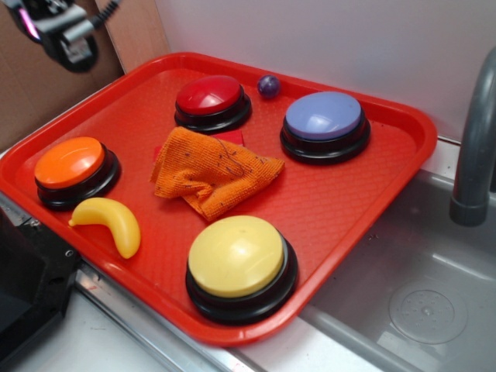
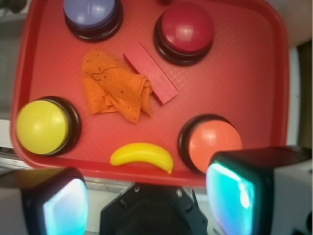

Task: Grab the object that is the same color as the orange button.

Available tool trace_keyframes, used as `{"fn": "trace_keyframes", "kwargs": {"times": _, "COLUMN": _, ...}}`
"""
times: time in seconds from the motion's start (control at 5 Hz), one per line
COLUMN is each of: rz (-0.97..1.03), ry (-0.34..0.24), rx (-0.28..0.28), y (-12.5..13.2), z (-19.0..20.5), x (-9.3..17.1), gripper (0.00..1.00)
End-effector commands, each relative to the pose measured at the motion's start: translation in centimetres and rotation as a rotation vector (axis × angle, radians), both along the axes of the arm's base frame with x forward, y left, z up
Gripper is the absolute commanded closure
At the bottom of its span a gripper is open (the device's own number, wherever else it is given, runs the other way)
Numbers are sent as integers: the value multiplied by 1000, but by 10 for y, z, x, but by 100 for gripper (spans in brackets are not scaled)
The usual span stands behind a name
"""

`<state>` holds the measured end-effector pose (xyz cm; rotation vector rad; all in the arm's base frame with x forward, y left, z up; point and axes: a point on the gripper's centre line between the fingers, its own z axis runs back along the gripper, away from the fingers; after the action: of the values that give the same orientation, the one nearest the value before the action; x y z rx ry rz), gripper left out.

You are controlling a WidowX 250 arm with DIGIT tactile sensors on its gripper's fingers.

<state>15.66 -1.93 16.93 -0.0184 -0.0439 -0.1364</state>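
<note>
Glossy plastic buttons and one rough cloth on a textured red tray

The orange cloth (image 1: pixel 211 172) is a coarse, nubbly weave, matt and flecked with dark lint. The orange button (image 1: pixel 70 162) has a smooth, shiny plastic dome on a glossy black base, and the red button (image 1: pixel 209 95), blue button (image 1: pixel 323 116) and yellow button (image 1: pixel 236 256) share that finish. The tray (image 1: pixel 341 203) is hard plastic with a fine grid texture and a soft sheen. The banana (image 1: pixel 110 222) looks like smooth, semi-gloss plastic; the red block (image 2: pixel 150 72) is matt. The sink (image 1: pixel 422 287) is smooth grey plastic.
</note>
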Motion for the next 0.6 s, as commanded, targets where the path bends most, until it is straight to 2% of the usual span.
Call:
{"fn": "trace_keyframes", "kwargs": {"times": 0.0, "rz": -277, "ry": -43, "rx": 35, "y": -10, "z": -56, "x": 42, "gripper": 0}}
{"fn": "trace_keyframes", "kwargs": {"times": 0.4, "rz": -483, "ry": -62, "rx": -45, "y": -26, "z": -102, "x": 60, "gripper": 0}}
